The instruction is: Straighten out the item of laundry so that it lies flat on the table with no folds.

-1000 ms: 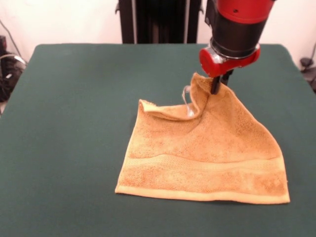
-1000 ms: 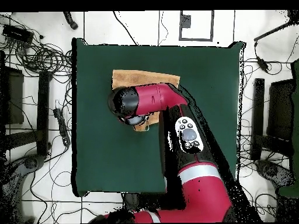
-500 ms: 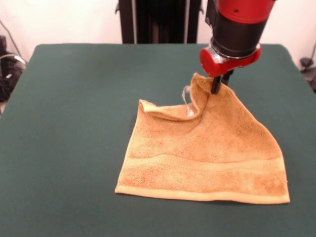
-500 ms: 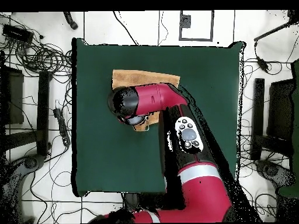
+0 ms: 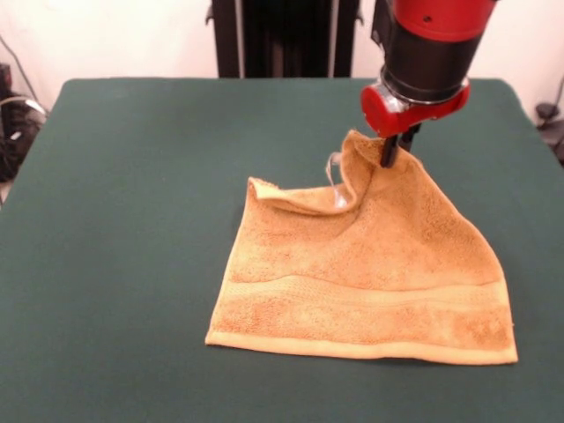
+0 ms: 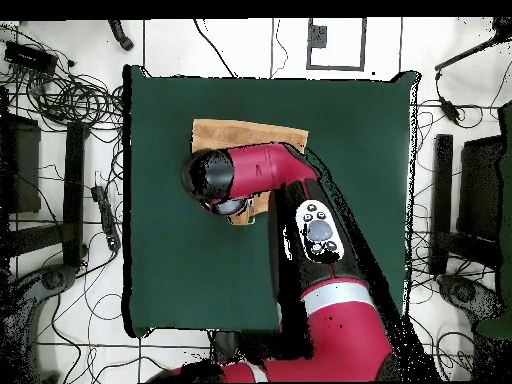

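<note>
The golden-orange towel (image 5: 370,273) lies on the dark green table (image 5: 132,220), right of centre in the front view. Its near edge with the woven band lies flat. Its far corner is pulled up into a peak, with a fold and a small white tag just left of the peak. My gripper (image 5: 388,154) is shut on that raised corner and holds it a little above the table. In the overhead view the arm (image 6: 260,175) covers most of the towel (image 6: 245,133), and the gripper itself is hidden under the arm.
The black pedestal (image 5: 282,35) stands behind the table's far edge. Cables and stands (image 6: 60,100) lie on the floor around the table. Bare green cloth stretches to the left of the towel in the front view.
The gripper has shifted very slightly to the right with the towel corner still in it. The towel's shape is nearly unchanged.
</note>
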